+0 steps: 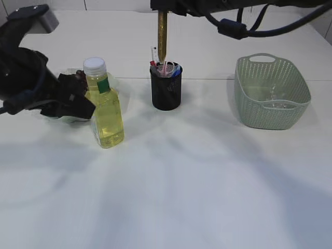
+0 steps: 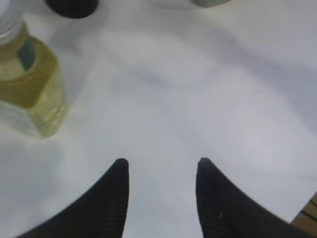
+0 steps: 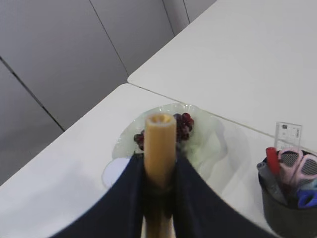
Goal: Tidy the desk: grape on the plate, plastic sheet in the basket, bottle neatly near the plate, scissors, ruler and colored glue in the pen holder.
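Nearest your lens, the bottle (image 1: 104,104) of yellow liquid is standing upright on the white bench (image 1: 171,181), white cap on top.

- Left: your left tool (image 1: 78,101) is sitting just beside the bottle's left shoulder; from the exterior view you cannot tell whether it is touching. In the left wrist view its fingers (image 2: 116,193) are standing apart with nothing but bare bench between them, and the bottle (image 2: 29,84) is lying off to the upper left.
- Behind the left arm, the clear plate (image 3: 198,136) is carrying the dark grape (image 3: 181,126) cluster; it is mostly hidden in the exterior view.
- Centre: the black pen holder (image 1: 166,88) is standing upright, holding pink-handled scissors (image 3: 294,166), a clear ruler (image 3: 287,135) and other coloured items too small to name.
- Above the holder, your right tool (image 3: 159,171) is clamping a tan glue stick (image 1: 162,35), which is hanging vertically with its lower end still well clear of the holder's mouth.
- Right: the pale green basket (image 1: 272,93) is sitting well apart from the holder, with a clear plastic sheet (image 1: 275,101) lying inside it.
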Motion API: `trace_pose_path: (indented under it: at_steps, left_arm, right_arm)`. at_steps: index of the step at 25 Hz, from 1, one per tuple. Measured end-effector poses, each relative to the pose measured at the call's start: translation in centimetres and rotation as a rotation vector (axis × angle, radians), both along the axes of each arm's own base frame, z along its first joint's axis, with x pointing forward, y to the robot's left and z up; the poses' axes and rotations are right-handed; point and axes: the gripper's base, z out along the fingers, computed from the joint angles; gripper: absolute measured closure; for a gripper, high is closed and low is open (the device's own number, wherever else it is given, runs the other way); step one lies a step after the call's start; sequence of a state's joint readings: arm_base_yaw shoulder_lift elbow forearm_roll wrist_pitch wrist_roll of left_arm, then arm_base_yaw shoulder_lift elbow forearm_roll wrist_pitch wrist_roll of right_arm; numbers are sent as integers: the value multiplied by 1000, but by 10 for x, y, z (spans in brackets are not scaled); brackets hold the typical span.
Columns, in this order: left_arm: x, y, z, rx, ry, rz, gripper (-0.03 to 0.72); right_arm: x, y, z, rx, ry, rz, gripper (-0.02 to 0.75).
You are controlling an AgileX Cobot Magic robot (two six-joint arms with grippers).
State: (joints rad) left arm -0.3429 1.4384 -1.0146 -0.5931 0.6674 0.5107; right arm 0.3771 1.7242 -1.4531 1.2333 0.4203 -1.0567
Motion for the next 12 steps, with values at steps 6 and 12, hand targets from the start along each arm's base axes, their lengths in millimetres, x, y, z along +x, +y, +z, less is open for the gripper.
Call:
trace_pose_path:
  at_steps: [6, 12]
  left_arm:
    - [5, 21, -9, 204, 18, 151, 360]
    - [16, 36, -22, 254, 65, 262, 360]
  right_arm:
    - [41, -2, -10, -32, -44, -26, 595]
    - [86, -9, -28, -60, -84, -64, 596]
